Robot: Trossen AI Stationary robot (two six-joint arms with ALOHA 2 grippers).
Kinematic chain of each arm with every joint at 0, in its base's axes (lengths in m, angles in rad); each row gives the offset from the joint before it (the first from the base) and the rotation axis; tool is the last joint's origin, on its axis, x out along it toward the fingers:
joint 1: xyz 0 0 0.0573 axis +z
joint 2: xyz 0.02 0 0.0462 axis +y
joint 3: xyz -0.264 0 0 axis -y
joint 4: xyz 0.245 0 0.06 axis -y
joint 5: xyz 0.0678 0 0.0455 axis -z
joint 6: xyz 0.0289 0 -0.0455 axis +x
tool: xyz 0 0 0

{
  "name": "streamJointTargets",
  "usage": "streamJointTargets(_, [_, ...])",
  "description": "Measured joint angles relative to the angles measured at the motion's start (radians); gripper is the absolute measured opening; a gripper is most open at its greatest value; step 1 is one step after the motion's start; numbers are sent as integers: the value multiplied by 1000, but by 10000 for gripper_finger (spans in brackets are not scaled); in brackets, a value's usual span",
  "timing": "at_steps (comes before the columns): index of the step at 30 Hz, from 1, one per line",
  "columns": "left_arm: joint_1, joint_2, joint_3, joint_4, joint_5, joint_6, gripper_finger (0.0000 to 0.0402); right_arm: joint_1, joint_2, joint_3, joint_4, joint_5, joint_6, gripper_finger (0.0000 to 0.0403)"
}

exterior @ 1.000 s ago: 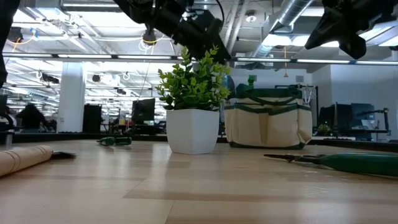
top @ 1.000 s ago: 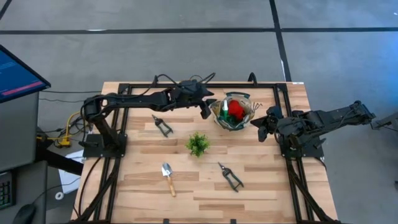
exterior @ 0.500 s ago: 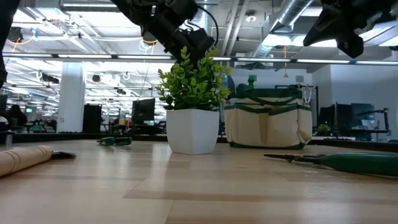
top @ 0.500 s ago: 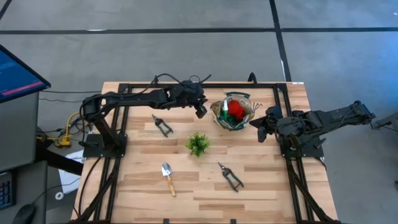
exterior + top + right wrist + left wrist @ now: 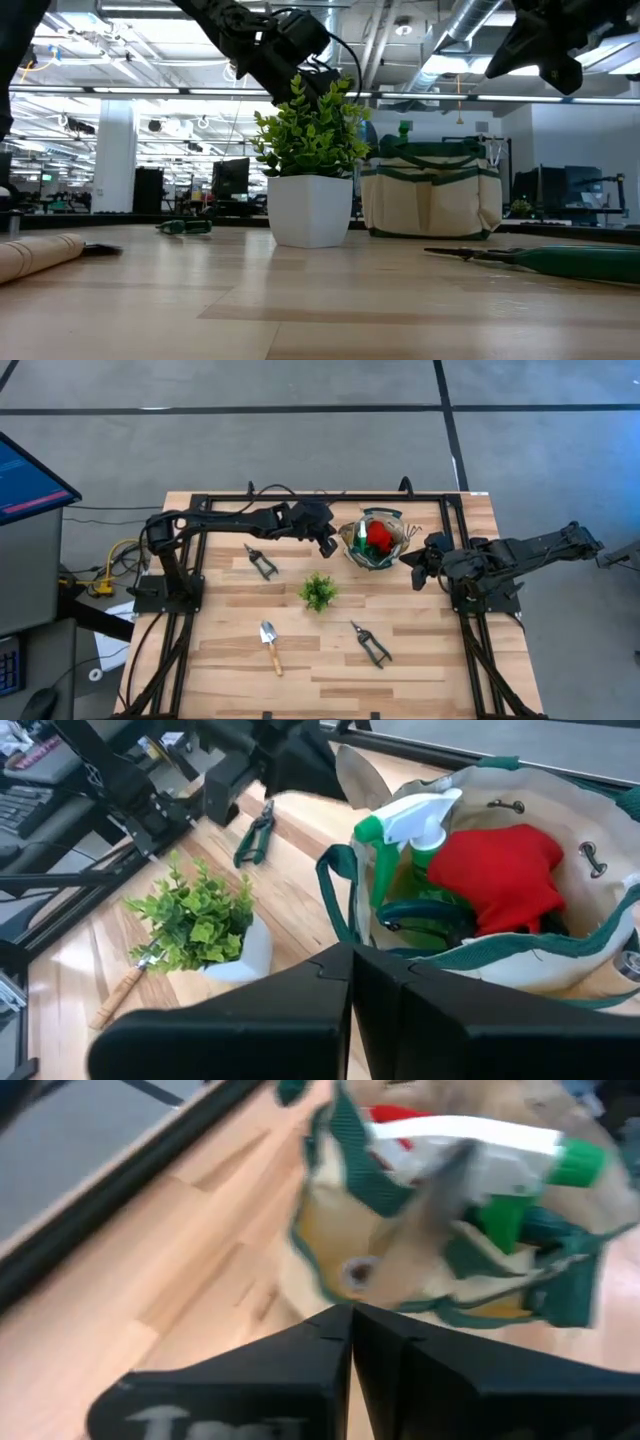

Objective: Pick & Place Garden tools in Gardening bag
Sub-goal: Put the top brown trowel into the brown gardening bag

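1. Wooden slats form the table (image 5: 420, 650), framed by black rails, with grey floor around it and a monitor at the left edge.
2. At the far side of the table the gardening bag (image 5: 377, 542) is seen, holding the red gloves (image 5: 379, 536) and the green spray bottle (image 5: 400, 828).
3. Just left of the bag the left gripper (image 5: 327, 545) is held above the table; its fingers, apart a second ago, are now pressed together on nothing, and the arm has been drawn slightly back from the bag.
4. Right of the bag the right gripper (image 5: 416, 570) is held, closed and empty, unchanged from before.
5. Still lying on the table are the pruning shears (image 5: 261, 562) beside the left arm, the trowel (image 5: 270, 644) and second shears (image 5: 371, 644) nearer the front.
6. Between them the small plant (image 5: 318, 591) is placed.
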Motion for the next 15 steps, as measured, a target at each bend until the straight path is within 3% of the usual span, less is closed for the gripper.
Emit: streamJointTargets(15, [-53, -7, 1, 40, 57, -56, 0, 1, 0, 0, -1, 0, -5, 0])
